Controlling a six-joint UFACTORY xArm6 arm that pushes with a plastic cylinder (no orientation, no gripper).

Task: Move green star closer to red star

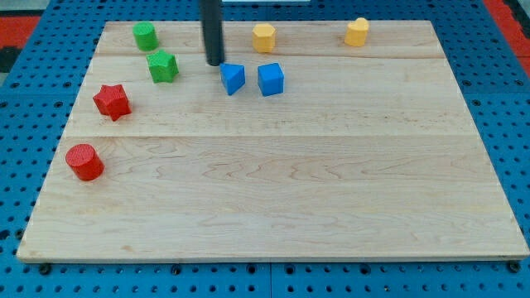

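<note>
The green star (163, 66) lies near the view's top left on the wooden board (273, 190). The red star (112, 101) lies below and to the left of it, a short gap apart. My tip (215, 63) is at the end of the dark rod, to the right of the green star and not touching it, just left of and above the blue triangular block (233, 79).
A green cylinder (145, 36) sits above the green star. A red cylinder (84, 161) sits at the left edge. A blue cube (271, 79) lies right of the blue triangular block. Two yellow blocks, one (263, 37) and another (357, 32), sit along the top edge.
</note>
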